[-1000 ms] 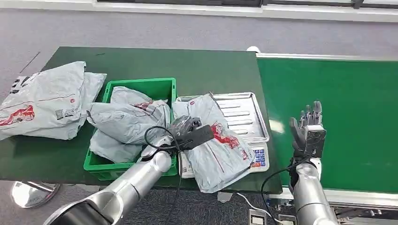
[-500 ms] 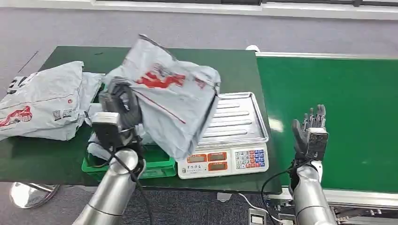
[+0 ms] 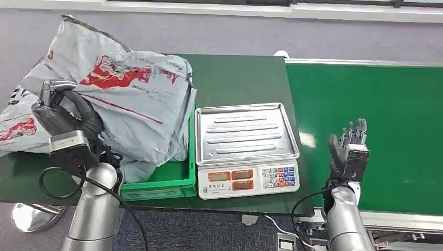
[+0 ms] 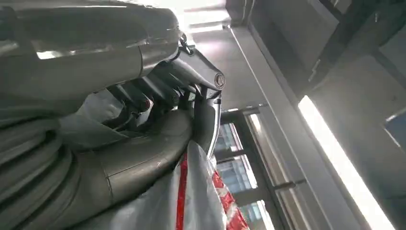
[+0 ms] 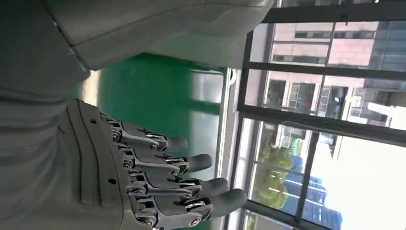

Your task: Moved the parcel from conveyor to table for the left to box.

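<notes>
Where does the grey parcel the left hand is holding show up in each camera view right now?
Head view: parcel raised at upper left, above the green box.
Left wrist view: parcel pressed against the left hand, red print showing.
Right wrist view: not in it; open right hand over the conveyor.
Shared landmark: the parcel's red print.

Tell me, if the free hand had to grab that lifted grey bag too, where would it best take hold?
Probably the parcel's loose right edge above the green bin, approached from the scale side. The left hand grips its other end, and that soft, floppy edge hangs free. The right hand hovers open.
</notes>
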